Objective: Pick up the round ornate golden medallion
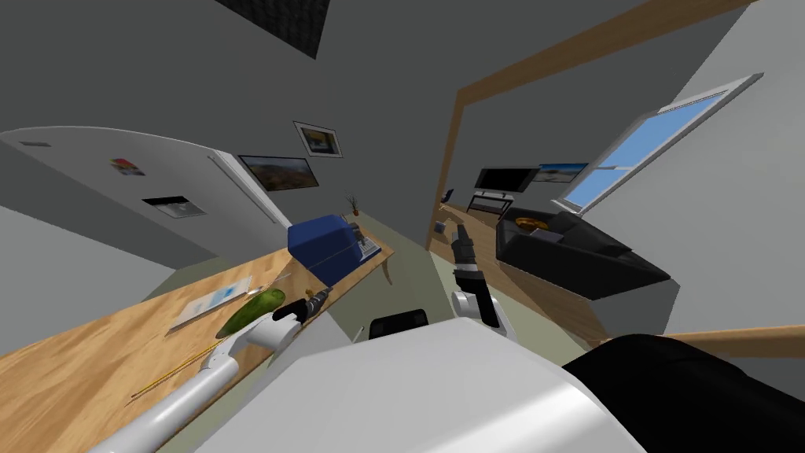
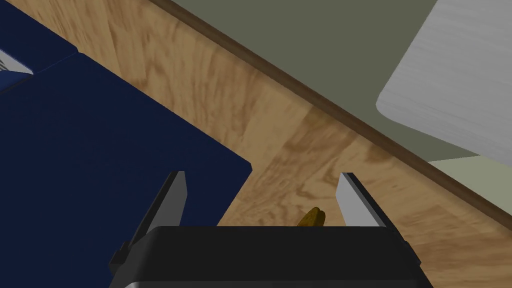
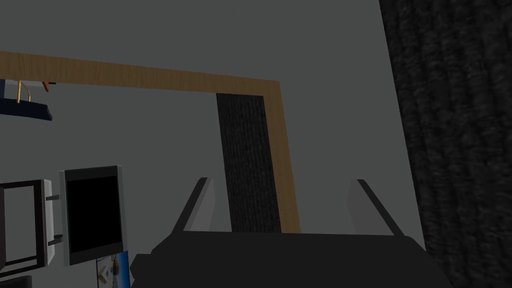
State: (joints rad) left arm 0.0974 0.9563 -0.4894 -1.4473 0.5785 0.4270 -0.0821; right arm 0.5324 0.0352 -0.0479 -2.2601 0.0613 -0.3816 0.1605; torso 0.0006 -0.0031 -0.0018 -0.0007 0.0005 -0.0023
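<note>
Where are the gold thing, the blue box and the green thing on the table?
gold thing [image 2: 312, 218]: left wrist view, on the small part that shows.
blue box [image 1: 321, 245]: head view, middle of its near side.
green thing [image 1: 251, 312]: head view, its middle.

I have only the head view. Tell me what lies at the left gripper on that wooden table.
Observer: The left wrist view shows a small golden piece, likely the medallion, lying on the wooden table and peeking over the gripper's dark body.
Operator: Give me the fingers.
Observer: The left gripper is open. The golden piece lies between its fingers, nearer one of them and touching neither.
Operator: Report the right gripper.
Observer: The right gripper is open too and holds nothing.
</note>
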